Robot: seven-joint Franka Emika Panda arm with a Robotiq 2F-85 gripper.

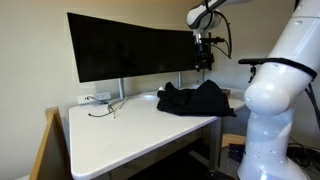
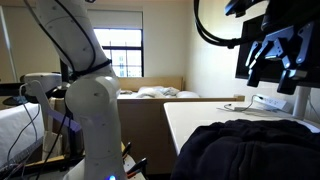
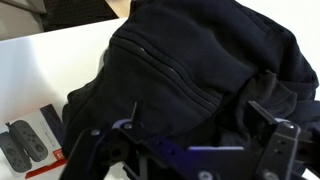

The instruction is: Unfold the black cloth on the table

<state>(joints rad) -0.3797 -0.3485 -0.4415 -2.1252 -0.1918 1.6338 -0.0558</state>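
The black cloth [image 1: 195,98] lies rumpled in a heap at the far right end of the white table [image 1: 120,130], in front of the monitors. It also shows in an exterior view [image 2: 250,150] and fills most of the wrist view [image 3: 180,70]. My gripper [image 1: 203,58] hangs above the cloth, apart from it. Its fingers are spread and hold nothing in an exterior view [image 2: 278,60] and in the wrist view [image 3: 185,140].
Two wide black monitors [image 1: 130,45] stand along the table's back edge. A thin cable or wire item [image 1: 105,108] lies mid-table near a white power strip [image 1: 97,98]. A small red-edged box [image 3: 30,145] lies on the table beside the cloth. A bed [image 2: 160,92] stands behind.
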